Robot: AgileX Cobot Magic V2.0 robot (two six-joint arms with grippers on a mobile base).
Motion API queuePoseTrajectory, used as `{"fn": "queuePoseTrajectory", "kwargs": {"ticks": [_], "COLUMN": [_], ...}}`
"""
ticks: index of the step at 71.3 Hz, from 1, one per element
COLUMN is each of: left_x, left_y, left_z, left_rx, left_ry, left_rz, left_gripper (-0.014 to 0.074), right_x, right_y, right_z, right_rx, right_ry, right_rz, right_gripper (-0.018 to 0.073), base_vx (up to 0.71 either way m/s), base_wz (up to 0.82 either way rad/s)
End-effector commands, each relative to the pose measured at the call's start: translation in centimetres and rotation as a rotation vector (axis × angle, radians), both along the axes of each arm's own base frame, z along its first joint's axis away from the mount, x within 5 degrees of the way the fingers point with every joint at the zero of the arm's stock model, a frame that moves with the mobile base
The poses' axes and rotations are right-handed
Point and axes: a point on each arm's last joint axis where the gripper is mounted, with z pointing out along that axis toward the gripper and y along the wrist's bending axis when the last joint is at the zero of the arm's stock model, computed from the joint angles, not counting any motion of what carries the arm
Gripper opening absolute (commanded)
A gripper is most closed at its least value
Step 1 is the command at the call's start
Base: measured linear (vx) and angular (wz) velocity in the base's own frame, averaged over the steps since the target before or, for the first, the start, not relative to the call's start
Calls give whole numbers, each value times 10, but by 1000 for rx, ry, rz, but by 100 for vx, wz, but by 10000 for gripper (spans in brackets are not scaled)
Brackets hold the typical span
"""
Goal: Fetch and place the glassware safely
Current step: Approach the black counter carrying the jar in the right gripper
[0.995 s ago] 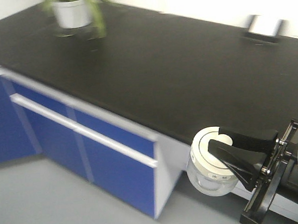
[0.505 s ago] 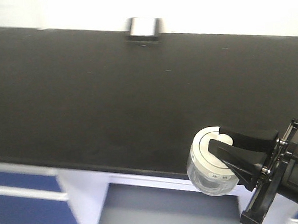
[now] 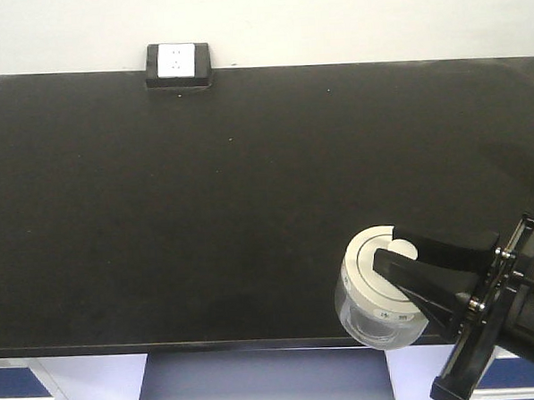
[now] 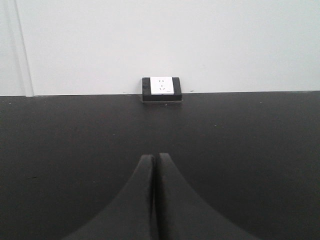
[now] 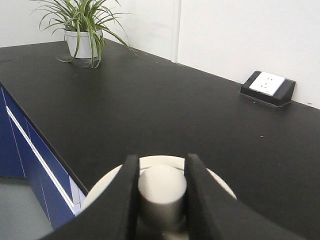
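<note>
R gripper (image 3: 391,250) pinches glass jar (image 3: 373,318) by lid knob (image 5: 161,187) at black counter's (image 3: 205,212) edge, 5 o'clock; L gripper (image 4: 154,161) fingers pressed together; socket (image 3: 178,63) at 11.

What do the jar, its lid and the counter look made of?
The jar looks like clear glass: see-through wall, bright glints. The lid is cream and matte, plastic or ceramic perhaps. The counter is a black matte slab; material unclear.

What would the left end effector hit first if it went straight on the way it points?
Probably the socket box by the wall: the shut left end effector points at it across the countertop, nothing between. Its height is unclear, so it could meet the wall instead.
</note>
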Motion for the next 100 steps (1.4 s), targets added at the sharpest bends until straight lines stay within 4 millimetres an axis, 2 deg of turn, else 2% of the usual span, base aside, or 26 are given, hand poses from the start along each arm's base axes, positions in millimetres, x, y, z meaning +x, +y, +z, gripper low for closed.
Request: {"fn": "queuePoseTrajectory", "kwargs": {"ticks": [1, 29, 100], "left_x": [0, 0, 2], "left_y": [-1, -1, -1], "left_z": [16, 16, 13], "left_rx": [-23, -23, -21], "left_ry": [-86, -86, -59], "left_rz": [-11, -11, -10], "left_gripper": [-7, -7, -7], "right_x": [-2, -2, 2], "right_y": [2, 2, 3], "right_z": [16, 15, 10], "right_rx": [72, 72, 44], "right_ry": [-41, -41, -21], "right_rz": [28, 27, 33], "right_gripper": [-1, -1, -1], "base_vx": [8, 12, 7], "base_wz": [7, 14, -3]}}
